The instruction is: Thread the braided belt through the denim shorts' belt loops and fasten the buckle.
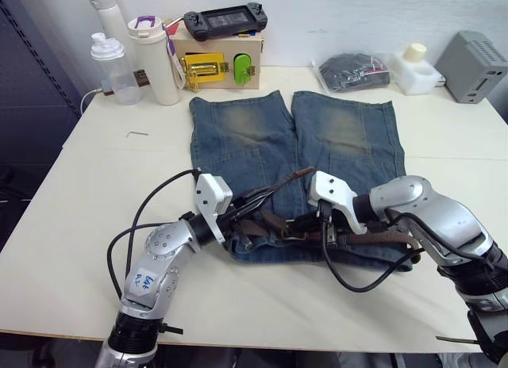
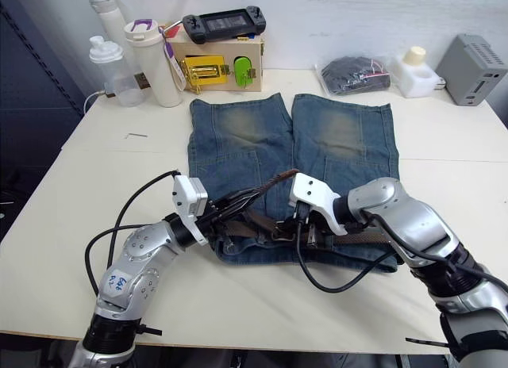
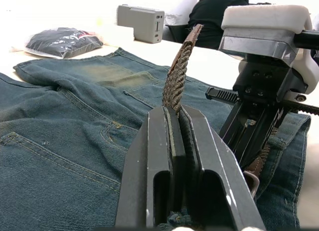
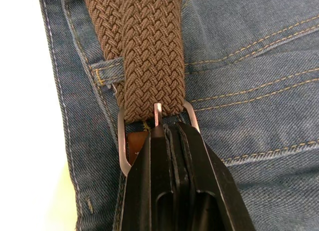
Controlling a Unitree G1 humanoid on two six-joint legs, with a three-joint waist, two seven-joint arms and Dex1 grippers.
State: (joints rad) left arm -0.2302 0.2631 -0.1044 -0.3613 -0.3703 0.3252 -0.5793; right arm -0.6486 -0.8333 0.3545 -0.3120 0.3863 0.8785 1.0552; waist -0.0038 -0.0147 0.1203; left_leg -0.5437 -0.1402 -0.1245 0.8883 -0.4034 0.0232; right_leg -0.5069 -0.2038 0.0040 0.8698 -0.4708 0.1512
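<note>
The denim shorts (image 1: 262, 138) lie flat on the table, waistband toward me. The braided belt (image 1: 381, 237) runs along that waistband and passes under a belt loop (image 4: 107, 71). My left gripper (image 1: 254, 203) is shut on the belt's free end (image 3: 179, 66), which sticks up and away past its fingertips over the shorts. My right gripper (image 4: 167, 131) is shut on the silver buckle (image 4: 124, 151) at the waistband's middle, where the prong points into the brown weave. The two grippers sit close together, left of centre and at centre of the waist.
Along the table's back stand a wooden box with a yellow latch (image 1: 218, 63), a game controller (image 1: 226, 21) on top of it, three bottles (image 1: 155, 63), a dark bundle in a plastic bag (image 1: 353, 70), a white container (image 1: 417, 67) and a grey device (image 1: 472, 67). A small metal piece (image 1: 138, 133) lies at left.
</note>
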